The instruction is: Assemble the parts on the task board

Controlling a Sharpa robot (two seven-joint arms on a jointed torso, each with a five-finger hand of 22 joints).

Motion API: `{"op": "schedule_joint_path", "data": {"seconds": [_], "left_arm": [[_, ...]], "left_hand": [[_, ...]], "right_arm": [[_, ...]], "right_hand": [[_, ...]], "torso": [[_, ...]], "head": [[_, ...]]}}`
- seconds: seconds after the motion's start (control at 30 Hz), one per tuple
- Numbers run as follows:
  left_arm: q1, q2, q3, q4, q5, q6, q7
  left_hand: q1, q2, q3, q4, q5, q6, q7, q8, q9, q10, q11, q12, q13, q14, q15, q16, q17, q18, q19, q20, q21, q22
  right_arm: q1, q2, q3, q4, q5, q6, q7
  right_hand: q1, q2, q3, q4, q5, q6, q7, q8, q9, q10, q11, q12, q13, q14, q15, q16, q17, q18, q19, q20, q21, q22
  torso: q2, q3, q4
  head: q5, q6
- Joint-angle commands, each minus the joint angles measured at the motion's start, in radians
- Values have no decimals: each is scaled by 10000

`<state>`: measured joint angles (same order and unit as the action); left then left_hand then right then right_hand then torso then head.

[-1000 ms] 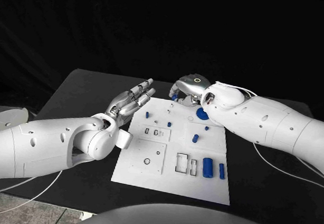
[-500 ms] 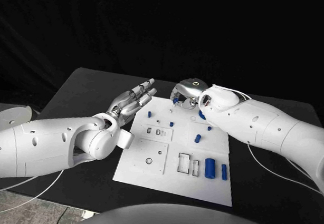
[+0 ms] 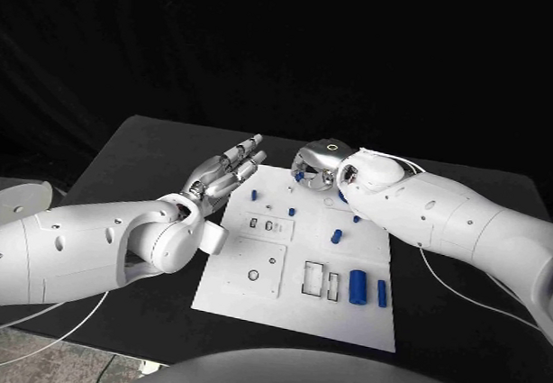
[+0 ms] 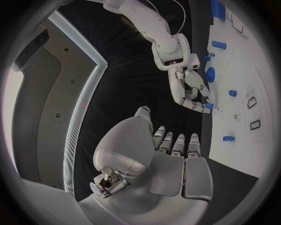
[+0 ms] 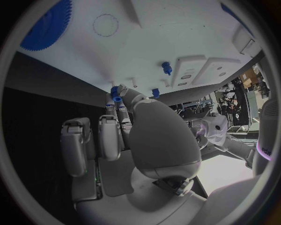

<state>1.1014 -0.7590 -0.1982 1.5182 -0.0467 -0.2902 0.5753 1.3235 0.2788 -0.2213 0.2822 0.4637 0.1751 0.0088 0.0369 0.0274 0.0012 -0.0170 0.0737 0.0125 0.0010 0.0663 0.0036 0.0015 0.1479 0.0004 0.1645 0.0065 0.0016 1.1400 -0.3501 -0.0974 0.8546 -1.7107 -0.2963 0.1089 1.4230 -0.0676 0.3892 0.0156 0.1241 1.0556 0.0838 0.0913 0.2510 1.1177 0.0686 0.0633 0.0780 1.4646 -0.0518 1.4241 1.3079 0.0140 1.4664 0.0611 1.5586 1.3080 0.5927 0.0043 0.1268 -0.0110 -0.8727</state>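
Task board (image 3: pixel 297 284): right hand (image 3: pixel 316 166) pinches a small blue part (image 5: pixel 116 93); left hand (image 3: pixel 225 171) hovers spread.

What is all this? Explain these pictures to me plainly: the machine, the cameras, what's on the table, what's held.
This is a robot with two white arms, each ending in a silver many-fingered hand. The wide picture comes from a camera on its head, looking down at the black table. The two round pictures come from cameras at its wrists, behind each hand. On the table lies a flat white task board with small blue parts, among them a toothed blue disc and two blue cylinders lying side by side. The left hand is beside the board, fingers stretched out, holding nothing. The right hand is at the board's far edge and seems to pinch a tiny blue peg at its fingertips.
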Motion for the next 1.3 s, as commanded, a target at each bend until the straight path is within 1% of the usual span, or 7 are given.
{"op": "schedule_joint_path", "data": {"seconds": [0.03,0.17,0.57,0.83,0.9,1.0,1.3], "left_arm": [[6,32,8,1,-50,207,116],[6,37,7,-10,-50,215,110],[6,57,7,-32,-47,255,71],[6,124,7,-71,-109,317,31],[6,138,7,-78,-114,329,26],[6,158,7,-87,-120,347,17],[6,180,7,-113,-121,374,-4]], "left_hand": [[137,2,61,-10,47,6,56,60,4,-2,63,40,16,-10,92,-36,-15,202,-4,89,-65,-16],[137,2,61,-10,47,6,56,60,4,-2,63,40,16,-10,92,-36,-15,202,-4,89,-65,-16],[153,6,70,-11,57,12,71,65,5,-2,99,42,16,-10,104,-36,-15,205,-4,99,-65,-16],[158,13,75,-5,57,16,84,68,6,-2,129,46,17,-10,110,-36,-15,207,-4,105,-65,-16],[163,18,80,1,58,18,95,71,6,-1,159,58,19,-10,118,-36,-15,207,-4,112,-65,-16],[164,21,82,5,58,19,100,72,6,0,174,61,20,-10,120,-36,-15,208,-4,115,-65,-16],[163,25,84,13,56,21,106,74,7,1,197,71,22,-10,122,-36,-15,208,-4,120,-65,-16]], "right_arm": [[-21,26,2,-35,-299,74,-190],[-32,35,2,-44,-379,-33,-293],[-38,94,3,-106,-437,-40,-286],[-41,280,3,-424,-442,91,-267],[-53,321,3,-508,-442,94,-256],[-84,378,3,-650,-443,43,-231],[-112,429,3,-729,-419,-105,-189]], "right_hand": [[75,-79,59,-8,84,-71,-28,-59,-2,203,-323,-31,4,285,62,-68,374,-69,844,39,-53,2469],[113,-78,90,-26,130,-74,-31,-71,4,168,-319,-28,-13,278,63,-72,368,-67,838,42,-58,2465],[32,-79,76,51,59,-66,-54,-86,21,101,-331,-19,-42,232,68,-135,279,-48,782,50,-108,2424],[31,-69,90,67,49,-115,-75,-122,19,69,-349,-19,-54,204,63,-172,230,-37,750,51,-136,2401],[30,-69,90,68,48,-118,-76,-124,19,67,-350,-19,-54,203,63,-172,229,-36,749,50,-137,2400],[25,-66,91,76,43,-130,-81,-133,19,61,-353,-18,-56,197,62,-180,220,-35,746,50,-140,2398],[-32,-56,77,135,-7,-174,-93,-167,21,53,-358,-7,-60,168,59,-214,174,-26,717,49,-166,2379]], "torso": [[-13,4,12],[-18,-11,-11],[-11,-12,-9],[-8,-8,2],[-5,-7,-3],[-8,-3,8],[-18,-25,-24]], "head": [[21,1],[56,1],[93,1],[72,1],[82,1],[94,1],[119,1]]}}
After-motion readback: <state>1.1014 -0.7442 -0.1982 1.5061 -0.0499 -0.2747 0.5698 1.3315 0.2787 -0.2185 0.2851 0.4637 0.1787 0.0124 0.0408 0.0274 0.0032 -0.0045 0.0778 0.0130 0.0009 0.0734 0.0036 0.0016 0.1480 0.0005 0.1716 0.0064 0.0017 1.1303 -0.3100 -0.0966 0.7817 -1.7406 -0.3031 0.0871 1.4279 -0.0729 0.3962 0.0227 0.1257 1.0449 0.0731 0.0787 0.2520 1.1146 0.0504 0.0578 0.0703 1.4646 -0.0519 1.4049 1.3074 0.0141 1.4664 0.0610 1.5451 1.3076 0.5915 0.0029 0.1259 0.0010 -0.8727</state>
